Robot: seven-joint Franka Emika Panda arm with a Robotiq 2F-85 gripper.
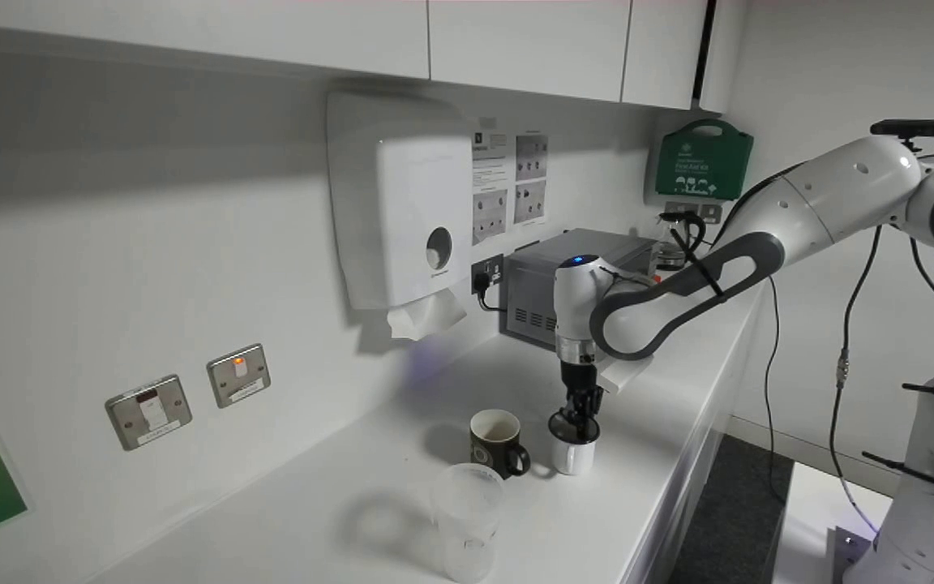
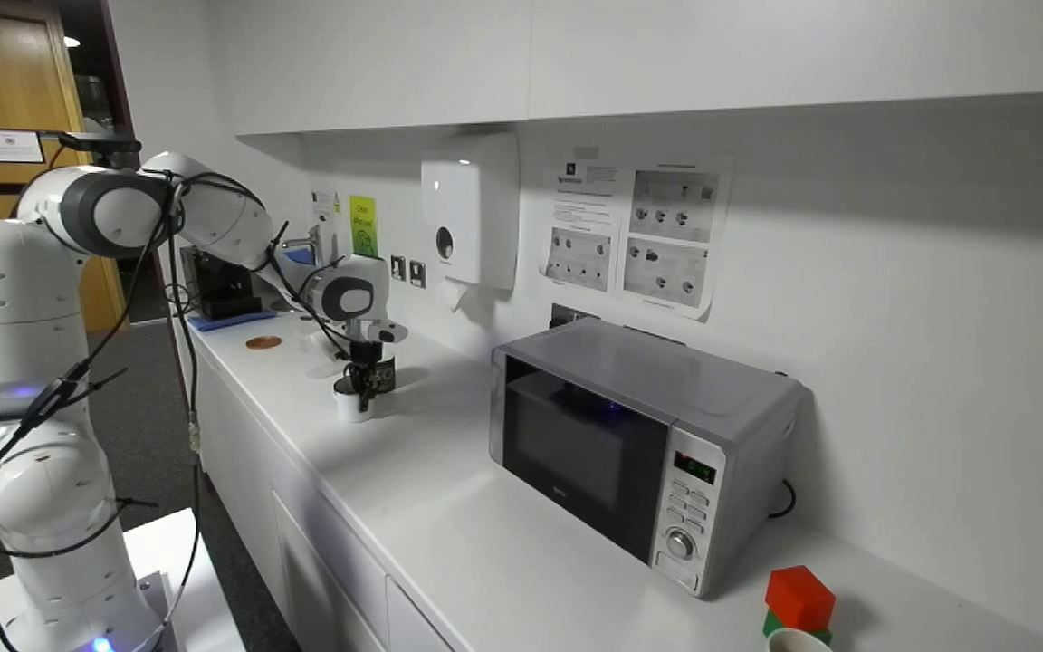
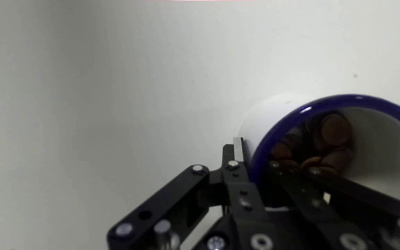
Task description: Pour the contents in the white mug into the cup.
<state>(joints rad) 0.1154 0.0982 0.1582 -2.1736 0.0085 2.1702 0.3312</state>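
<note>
Gripper [image 3: 257, 159] clamped on rim of white mug [image 1: 574, 460]. White mug upright on counter [image 2: 431, 471], back from front edge [image 1: 675, 470]; counter runs on to microwave [image 2: 603, 444]. Dark mug [image 1: 493, 456] just beside; cup [image 1: 469, 519] near, upright.

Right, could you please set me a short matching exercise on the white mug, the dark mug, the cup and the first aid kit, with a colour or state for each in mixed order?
Things:
1. white mug
2. dark mug
3. cup
4. first aid kit

Descriptions:
A. black outside, pale inside
B. green, with a handle on top
C. rim between the fingers
D. translucent, without a handle

Right pairs: 1-C, 2-A, 3-D, 4-B.
</note>
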